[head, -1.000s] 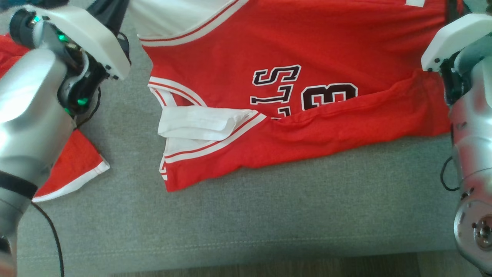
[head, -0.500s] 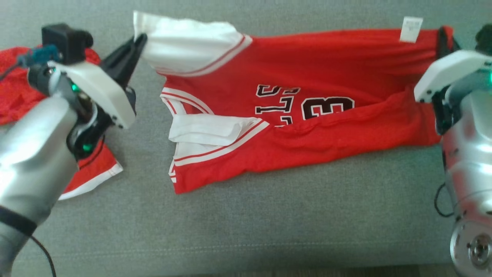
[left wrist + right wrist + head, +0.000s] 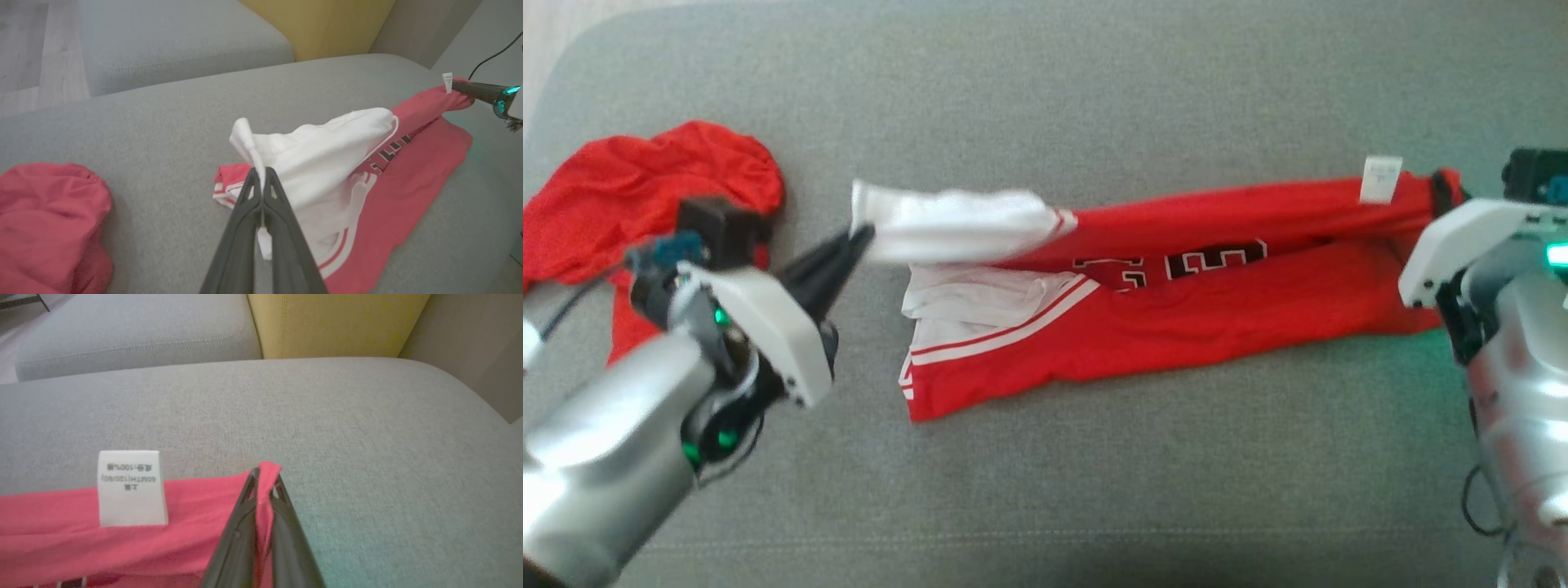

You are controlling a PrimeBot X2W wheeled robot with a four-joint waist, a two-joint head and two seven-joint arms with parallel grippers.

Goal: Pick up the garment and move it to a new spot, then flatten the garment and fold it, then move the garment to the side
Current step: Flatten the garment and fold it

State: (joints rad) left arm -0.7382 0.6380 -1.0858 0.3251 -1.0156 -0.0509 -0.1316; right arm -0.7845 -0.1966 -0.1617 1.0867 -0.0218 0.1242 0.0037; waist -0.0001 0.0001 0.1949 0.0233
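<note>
Pinching the jersey at opposite ends: left gripper clamped on white shoulder cloth, right gripper on a red corner by the care label. Upper layer hangs taut between them over the rest on the grey cushion, likely so the fold lands straight.

Head view steeply downward; wrist views low, close, both on garment

A grey fabric sofa cushion is seen carrying two things. A red jersey with white trim is stretched across its middle, with the near part laid on the fabric. A crumpled red cloth is heaped at the left end, well apart.
</note>
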